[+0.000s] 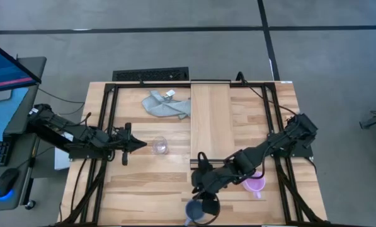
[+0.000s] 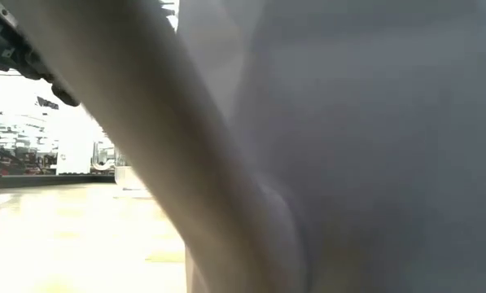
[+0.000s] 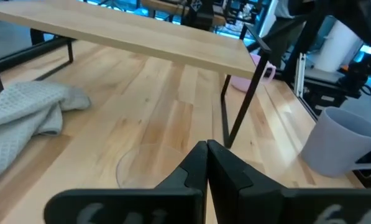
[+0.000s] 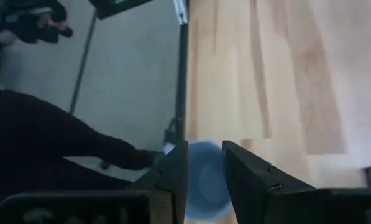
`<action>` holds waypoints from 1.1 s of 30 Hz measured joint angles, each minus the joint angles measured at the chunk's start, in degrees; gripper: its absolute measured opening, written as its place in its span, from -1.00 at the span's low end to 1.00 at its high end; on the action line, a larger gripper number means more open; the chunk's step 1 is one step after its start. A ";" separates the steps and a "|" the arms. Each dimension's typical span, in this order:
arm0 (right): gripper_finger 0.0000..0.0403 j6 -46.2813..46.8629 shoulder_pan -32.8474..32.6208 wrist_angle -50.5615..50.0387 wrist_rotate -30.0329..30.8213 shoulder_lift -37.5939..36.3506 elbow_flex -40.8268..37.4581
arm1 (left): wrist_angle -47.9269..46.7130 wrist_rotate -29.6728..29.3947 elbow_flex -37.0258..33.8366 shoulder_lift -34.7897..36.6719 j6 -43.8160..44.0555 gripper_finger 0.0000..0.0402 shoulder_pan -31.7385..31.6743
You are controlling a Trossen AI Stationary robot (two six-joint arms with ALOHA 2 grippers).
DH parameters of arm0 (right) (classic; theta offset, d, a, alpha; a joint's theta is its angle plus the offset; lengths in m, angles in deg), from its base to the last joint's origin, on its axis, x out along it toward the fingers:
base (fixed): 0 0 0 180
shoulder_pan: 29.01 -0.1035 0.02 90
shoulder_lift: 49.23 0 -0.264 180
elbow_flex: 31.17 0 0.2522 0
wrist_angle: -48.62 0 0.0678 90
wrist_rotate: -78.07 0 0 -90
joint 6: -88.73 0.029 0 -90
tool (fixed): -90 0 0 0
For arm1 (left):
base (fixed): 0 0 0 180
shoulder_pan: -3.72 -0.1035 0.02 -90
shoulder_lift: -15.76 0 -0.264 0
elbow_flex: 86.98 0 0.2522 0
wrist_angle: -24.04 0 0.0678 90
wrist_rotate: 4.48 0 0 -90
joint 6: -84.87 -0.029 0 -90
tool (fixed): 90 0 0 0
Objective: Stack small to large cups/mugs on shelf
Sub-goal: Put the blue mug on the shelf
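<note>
The clear glass cup stands on the table left of the shelf, a light-wood plank on dark legs. My left gripper is shut, level, its tips right beside the glass. The blue-grey mug is at the table's near edge, and my right gripper is above it, partly open. The mug also shows in the left wrist view, leaning a little. The pink-purple mug stands on the table under the right arm. The mug's wall fills the low view. My left gripper: I cannot tell whether its shut tips touch the glass cup. My right gripper comes at the blue-grey mug from above, slanting from the table's right. The mug's blue body shows below, through the gap between the two fingers. The fingers do not touch the mug yet.
A grey cloth lies at the far side, left of the shelf. A black keyboard lies beyond the table's far edge. A monitor and a mouse stand off the table's left side. Bare tabletop lies near the front left.
</note>
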 joint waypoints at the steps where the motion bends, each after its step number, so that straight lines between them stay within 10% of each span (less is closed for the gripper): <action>1: -0.41 -0.15 -0.01 0.25 -0.78 0.06 0.00 | 0.01 -0.02 0.00 0.00 -0.05 -1.00 0.00; 33: 0.09 4.64 3.54 9.12 -2.19 -0.05 0.04 | -0.17 -0.09 0.00 0.00 -0.62 -1.00 0.00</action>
